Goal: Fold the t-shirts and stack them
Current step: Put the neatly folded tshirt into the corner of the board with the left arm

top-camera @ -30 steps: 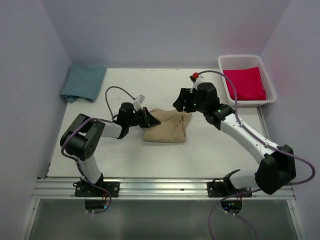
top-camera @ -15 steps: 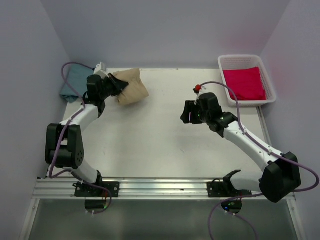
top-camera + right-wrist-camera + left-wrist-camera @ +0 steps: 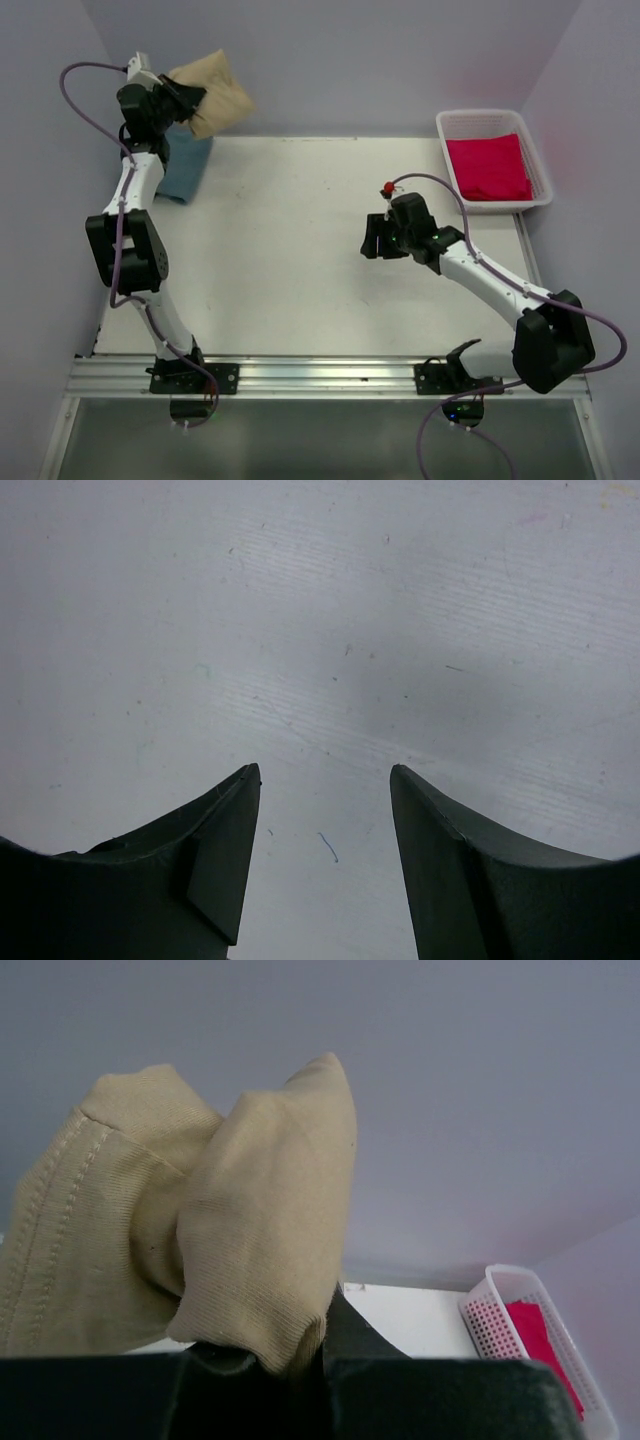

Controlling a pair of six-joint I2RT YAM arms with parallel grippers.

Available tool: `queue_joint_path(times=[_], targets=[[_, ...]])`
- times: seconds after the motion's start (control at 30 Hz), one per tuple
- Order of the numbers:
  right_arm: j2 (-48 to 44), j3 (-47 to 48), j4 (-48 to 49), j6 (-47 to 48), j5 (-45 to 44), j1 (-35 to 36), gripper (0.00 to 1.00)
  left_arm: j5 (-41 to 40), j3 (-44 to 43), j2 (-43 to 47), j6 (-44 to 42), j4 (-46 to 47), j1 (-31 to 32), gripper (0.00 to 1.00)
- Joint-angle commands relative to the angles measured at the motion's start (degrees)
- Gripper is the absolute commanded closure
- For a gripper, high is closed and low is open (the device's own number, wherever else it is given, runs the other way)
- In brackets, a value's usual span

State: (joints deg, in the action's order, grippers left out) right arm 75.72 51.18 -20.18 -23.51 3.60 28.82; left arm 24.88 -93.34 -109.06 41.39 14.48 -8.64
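We've got the tan t-shirt (image 3: 212, 103) bunched up and aloft over the far left corner. Its long axis runs rightward out of the left claw (image 3: 180, 100), which is clamped tight on one end. Beneath it the teal t-shirt (image 3: 183, 165) lies on the surface (image 3: 300, 260). The right claw (image 3: 325, 810) hovers spread wide, gripping nothing. The red-pink t-shirt (image 3: 488, 167) sits in the white basket (image 3: 480, 114).
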Motion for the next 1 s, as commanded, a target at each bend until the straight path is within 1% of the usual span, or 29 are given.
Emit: queue_joint_path(times=[0.0, 0.03, 0.3, 0.5, 0.57, 0.67, 0.7, 0.77, 0.8, 0.9, 0.97], targets=[[0.1, 0.7, -2.3, 0.7, 0.5, -0.2, 0.41, 3.2, -8.9, -4.9, 1.0, -0.9, -3.2, 1.0], [0.6, 0.9, -2.9, 1.0, 0.4, -0.2, 0.41, 3.4, -11.8, -7.5, 1.2, -1.5, -3.9, 1.0], [4.3, 4.9, -7.1, 1.2, 0.1, -0.1, 0.42, 8.2, -22.5, -18.7, 5.6, 0.1, -11.4, 1.0], [9.2, 7.9, -7.4, -0.2, 1.2, 0.3, 0.43, 9.8, -29.7, -22.8, 6.3, -0.2, -15.1, 1.0], [10.3, 8.6, -7.2, -0.8, 1.8, 0.4, 0.43, 9.8, -29.6, -22.9, 5.3, -0.5, -16.2, 1.0], [11.3, 9.2, -6.7, -1.5, 2.7, 0.6, 0.44, 10.1, -23.9, -22.3, 6.3, 2.4, -17.5, 1.0], [11.7, 9.5, -6.7, -1.6, 2.9, 0.7, 0.44, 9.6, -19.1, -21.6, 6.9, 4.7, -17.6, 1.0], [11.9, 10.3, -6.9, -1.7, 3.0, 1.1, 0.44, 8.5, -14.7, -21.5, 7.7, 6.3, -17.9, 1.0], [11.8, 10.3, -6.9, -1.7, 3.1, 1.3, 0.44, 7.5, -10.3, -21.2, 8.0, 8.2, -17.7, 1.0], [11.5, 10.4, -7.1, -1.7, 3.3, 1.6, 0.44, 6.1, -4.2, -20.7, 8.5, 10.2, -17.5, 1.0], [10.8, 10.1, -7.2, -1.4, 3.2, 1.7, 0.44, 5.3, -2.9, -20.2, 7.0, 9.4, -17.0, 1.0]])
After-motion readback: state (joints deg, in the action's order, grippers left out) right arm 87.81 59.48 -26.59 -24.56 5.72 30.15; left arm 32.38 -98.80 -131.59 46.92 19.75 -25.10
